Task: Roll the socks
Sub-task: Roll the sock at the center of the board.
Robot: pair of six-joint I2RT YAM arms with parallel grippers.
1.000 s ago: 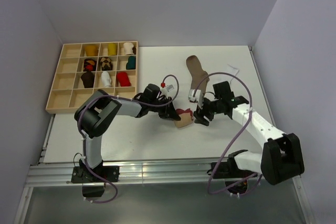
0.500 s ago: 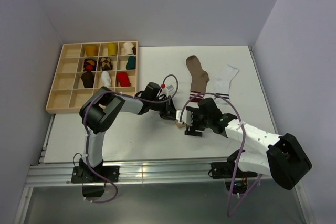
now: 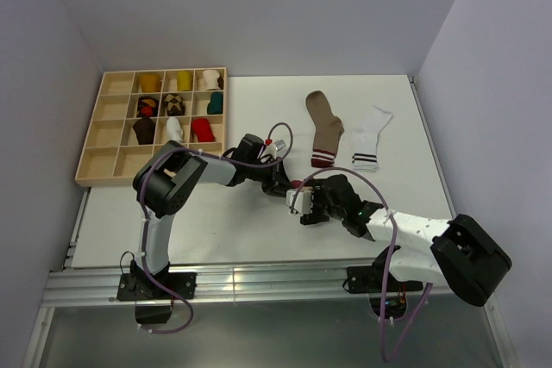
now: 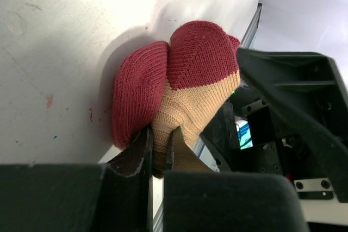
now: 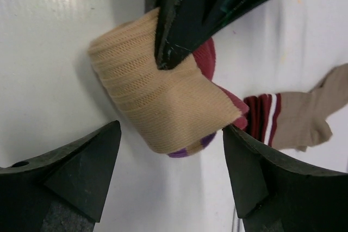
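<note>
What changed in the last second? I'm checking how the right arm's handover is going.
The right end effector swung left and down toward the table. It now stands open around the sock roll, and the move uncovered the brown sock and white sock. The left end effector stayed shut on the roll. The tray is unchanged.

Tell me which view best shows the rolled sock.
Left wrist: left gripper shut on the tan-and-maroon rolled sock, filling the frame. Right wrist shows its other side inside the open right gripper; top external barely shows it.

Left gripper point(image 3: 280, 185) and right gripper point(image 3: 304, 201) crowd the rolled sock point(image 5: 163, 107). Brown sock point(image 3: 323, 127) lies behind; near table point(image 3: 224, 230) is bare.
</note>
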